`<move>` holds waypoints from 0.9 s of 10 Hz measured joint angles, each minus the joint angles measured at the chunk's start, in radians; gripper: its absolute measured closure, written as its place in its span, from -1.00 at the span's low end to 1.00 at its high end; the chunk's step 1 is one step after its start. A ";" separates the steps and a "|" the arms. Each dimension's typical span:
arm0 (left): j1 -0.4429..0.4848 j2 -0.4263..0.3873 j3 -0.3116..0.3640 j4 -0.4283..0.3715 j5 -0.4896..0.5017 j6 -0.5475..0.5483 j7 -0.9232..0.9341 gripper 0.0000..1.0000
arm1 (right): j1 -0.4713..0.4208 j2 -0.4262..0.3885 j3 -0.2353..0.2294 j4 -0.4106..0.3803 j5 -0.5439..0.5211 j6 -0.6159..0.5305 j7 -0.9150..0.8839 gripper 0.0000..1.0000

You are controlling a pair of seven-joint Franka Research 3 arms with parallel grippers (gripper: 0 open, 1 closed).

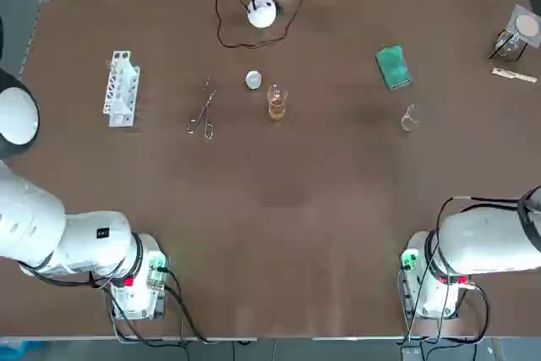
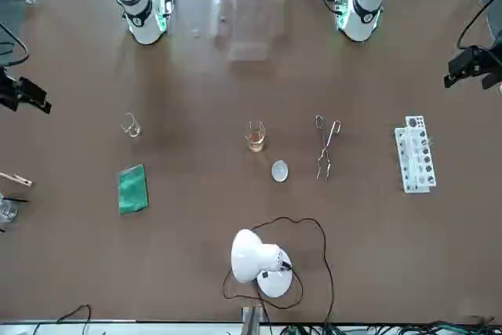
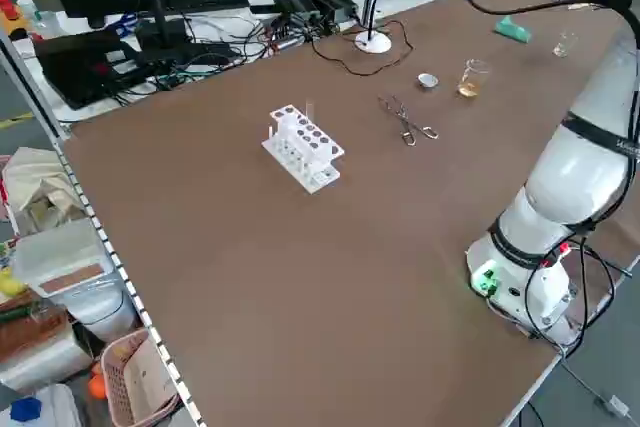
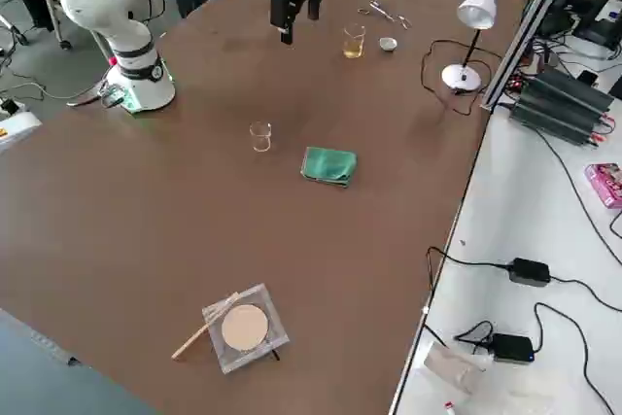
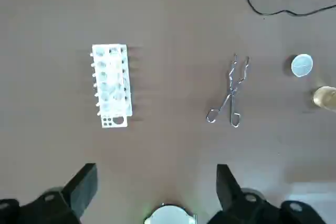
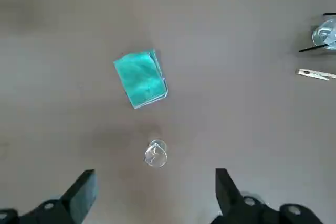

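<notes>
Brown table (image 1: 296,209) holds rack (image 1: 121,88), glass (image 1: 410,117); cables (image 4: 469,261), perhaps adapters (image 4: 530,270), alongside.

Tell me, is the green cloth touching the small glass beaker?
No, bare table shows between the green cloth and the small glass beaker.

Brown table (image 1: 296,226), white desk lamp (image 1: 262,13), white side bench (image 4: 544,240)

A white plastic test-tube rack (image 1: 121,88) is set holes-upward on the brown counter (image 1: 296,209), left side. A small clear glass beaker (image 1: 410,117) is placed upright, right side.
</notes>
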 joint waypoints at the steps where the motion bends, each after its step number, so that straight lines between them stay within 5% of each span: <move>1: 0.010 -0.001 0.002 0.000 -0.001 -0.009 0.000 -1.00 | 0.000 0.000 0.000 0.000 0.000 0.000 0.000 -1.00; 7: 0.055 0.042 0.004 -0.007 -0.006 0.071 0.025 -1.00 | 0.000 0.000 -0.003 0.000 0.000 0.005 -0.023 -1.00; 9: 0.137 0.067 0.006 -0.007 -0.072 0.091 0.122 -1.00 | -0.012 0.002 -0.006 -0.011 0.000 0.041 -0.097 -1.00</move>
